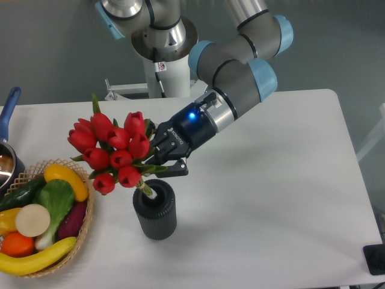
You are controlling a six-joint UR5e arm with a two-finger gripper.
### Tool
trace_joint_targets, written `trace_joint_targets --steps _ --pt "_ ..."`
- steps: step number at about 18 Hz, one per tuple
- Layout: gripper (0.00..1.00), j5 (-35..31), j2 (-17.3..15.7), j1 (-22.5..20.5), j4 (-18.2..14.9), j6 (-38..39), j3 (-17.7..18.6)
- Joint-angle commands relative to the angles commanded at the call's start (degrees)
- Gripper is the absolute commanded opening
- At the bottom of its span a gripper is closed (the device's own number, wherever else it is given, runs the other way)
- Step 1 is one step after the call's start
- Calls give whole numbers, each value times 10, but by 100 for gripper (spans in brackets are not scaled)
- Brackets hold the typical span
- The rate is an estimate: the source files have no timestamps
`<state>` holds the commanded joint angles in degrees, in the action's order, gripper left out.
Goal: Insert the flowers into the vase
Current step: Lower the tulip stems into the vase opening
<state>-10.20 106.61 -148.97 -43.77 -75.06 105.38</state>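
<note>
The gripper (157, 161) is clamped on the stems of the flowers (113, 150), whose lower ends sit inside the mouth of the vase (155, 211), upright on the tabletop (271, 198) beside a basket (84, 229).

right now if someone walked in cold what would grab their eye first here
The bunch of red flowers left of centre stands out most, clamped by the gripper with the stem ends dipping into the mouth of the dark ribbed vase below. Next comes the wicker basket at the lower left, full of colourful fruit and vegetables, on the white table.
</note>
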Motion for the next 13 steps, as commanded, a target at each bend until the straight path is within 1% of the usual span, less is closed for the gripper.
trace_joint_targets --steps 4,9,13 --pt "21 -1 14 1 1 -1 0" --pt "21 -1 45 2 2 -3 -6" --pt "22 -2 61 1 2 -3 -3"
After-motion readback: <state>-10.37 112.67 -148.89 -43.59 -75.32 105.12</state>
